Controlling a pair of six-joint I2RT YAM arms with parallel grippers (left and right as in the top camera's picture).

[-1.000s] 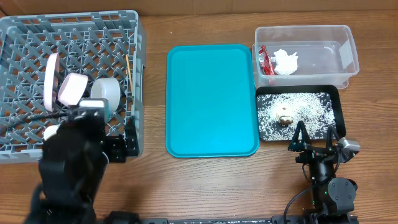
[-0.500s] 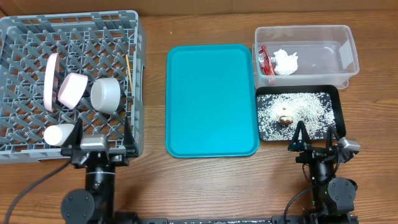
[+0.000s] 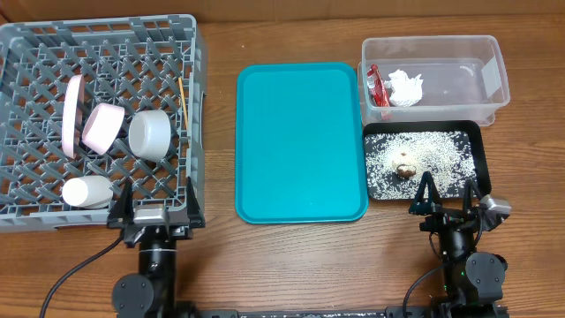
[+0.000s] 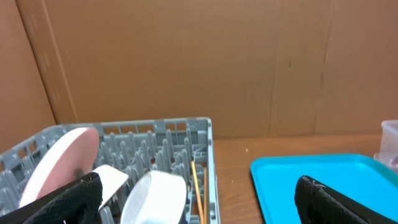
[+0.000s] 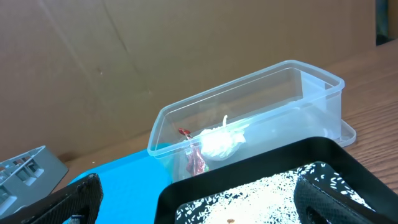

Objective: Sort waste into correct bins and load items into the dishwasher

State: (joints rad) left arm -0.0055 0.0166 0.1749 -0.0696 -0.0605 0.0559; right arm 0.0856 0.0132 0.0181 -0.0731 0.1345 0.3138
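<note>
Both of your arms sat low at the near edge of the tabletop (image 3: pixel 291 265). Both sets of jaws were spread wide with nothing in them. The left jaws were just in front of the near wall of the grey rack (image 3: pixel 106 53), and the right jaws were just short of the near rim of the black tray (image 3: pixel 422 126).

By my reading the sorting was done. The plate (image 3: pixel 71 115), the pink dish (image 3: pixel 101 125), the bowl (image 3: pixel 150 134), the cup (image 3: pixel 86 191) and the chopsticks (image 3: pixel 183 100) were all in the rack. The wrapper (image 3: pixel 378 88) and the tissue (image 3: pixel 407 88) lay in the clear tub (image 3: pixel 463 75). The rice grains (image 3: pixel 428 143) and brown bits (image 3: pixel 405 168) lay in the black tray, and I saw nothing on the teal tray (image 3: pixel 300 141).

So the danger lay in any needless move. Had you driven the left jaws forward without lifting, they could have struck the rack wall and jolted it. The plate stood on edge with the dish seeming to lean on it, and the cup lay on its side near that corner, so a knock might have tipped or rolled them. The chopsticks looked thin enough to slip through the lattice. On the right, a forward nudge could have shoved the shallow tray and spilled grains onto the tabletop.
</note>
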